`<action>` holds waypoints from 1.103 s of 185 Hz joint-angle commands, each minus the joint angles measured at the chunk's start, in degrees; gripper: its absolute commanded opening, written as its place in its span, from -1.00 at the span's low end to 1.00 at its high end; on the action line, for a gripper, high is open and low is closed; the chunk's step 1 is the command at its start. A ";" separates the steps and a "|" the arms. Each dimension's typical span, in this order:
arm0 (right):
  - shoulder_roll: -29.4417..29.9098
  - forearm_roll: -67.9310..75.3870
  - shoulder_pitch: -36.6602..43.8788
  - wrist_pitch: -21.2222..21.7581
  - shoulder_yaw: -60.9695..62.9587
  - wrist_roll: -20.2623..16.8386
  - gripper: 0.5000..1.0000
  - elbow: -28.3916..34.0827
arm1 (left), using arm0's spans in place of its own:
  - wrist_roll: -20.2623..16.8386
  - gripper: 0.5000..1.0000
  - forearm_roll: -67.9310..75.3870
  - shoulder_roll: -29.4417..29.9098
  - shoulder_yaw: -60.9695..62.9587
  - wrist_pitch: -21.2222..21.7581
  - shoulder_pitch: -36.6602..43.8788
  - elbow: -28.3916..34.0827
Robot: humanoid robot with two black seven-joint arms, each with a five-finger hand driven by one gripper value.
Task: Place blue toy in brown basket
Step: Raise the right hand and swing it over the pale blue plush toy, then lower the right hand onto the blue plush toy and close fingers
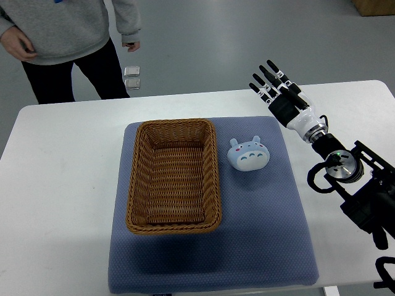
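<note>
- Top view shows you the blue toy (248, 154), a small rounded creature with ears, lying on the blue mat (259, 246) just beside the right wall of the brown wicker basket (173, 176); it is not touching the basket, and nothing holds it.
- The basket sits empty on the mat's left half with its open mouth facing up, so you likely need only a short carry leftward over the rim.
- Your right hand (278, 89) hovers beyond and to the right of the toy, over the white table (62, 185), with its fingers spread wide and holding nothing, a pose that reads as ready to reach.
- You cannot see the left arm at all.
- Nothing lies between hand and toy; the basket's raised right wall is the one thing the toy has to clear.
- A person (68, 37) in a grey top stands at the table's far side, well apart from the work.
- Two small square objects (132, 77) lie on the floor beyond the table, out of your way.
</note>
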 commanded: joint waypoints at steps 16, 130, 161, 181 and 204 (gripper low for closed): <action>0.24 0.06 -0.16 -0.04 0.00 0.00 0.64 0.08 | -0.09 1.00 0.00 0.00 0.13 -0.01 0.00 0.00; -20.06 -19.80 24.27 0.22 -33.66 -10.90 0.64 9.84 | 0.00 1.00 0.00 0.00 -0.05 -0.28 -0.09 0.00; -25.69 -23.84 43.35 0.57 -57.74 -13.54 0.64 15.11 | -0.09 1.00 0.00 0.00 0.04 -0.45 -0.44 0.00; -25.69 -28.15 60.74 0.66 -77.16 -15.82 0.64 22.93 | 0.00 1.00 0.00 0.00 -0.05 -0.45 -0.79 0.09; -23.58 -28.24 67.08 -0.30 -83.58 -18.02 0.63 26.62 | 0.00 1.00 -0.09 0.00 -0.05 -0.36 -1.14 0.17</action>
